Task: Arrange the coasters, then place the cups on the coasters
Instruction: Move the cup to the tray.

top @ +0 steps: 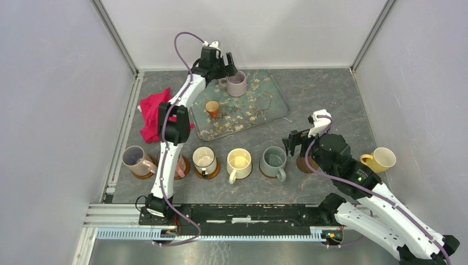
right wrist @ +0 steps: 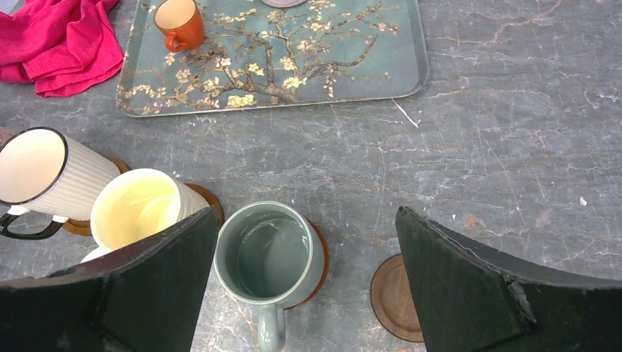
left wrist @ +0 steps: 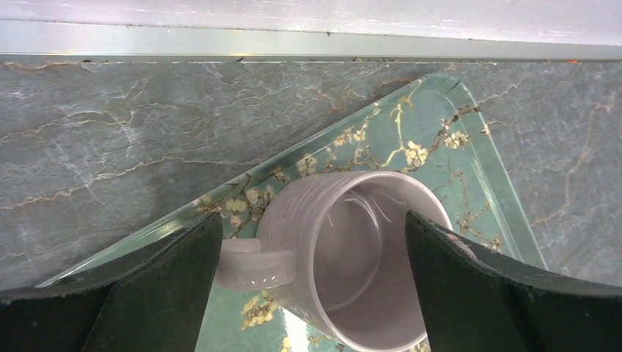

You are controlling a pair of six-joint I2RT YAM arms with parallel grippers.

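Left claw (left wrist: 312, 242), jaws spread wide and gripping nothing, straddles the mauve mug (left wrist: 352, 271) on the floral tray (left wrist: 440, 125). Closing and lifting looks next, though the handle just beside one finger may foul the grip. Right claw (right wrist: 306, 216), likewise released, hangs above the grey-green mug (right wrist: 268, 253), with a bare coaster (right wrist: 396, 297) by one finger.

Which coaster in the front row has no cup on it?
The dark brown coaster at the row's right end, just right of the grey-green mug. It lies bare on the table, while each of the other coasters in view in that row carries a mug.
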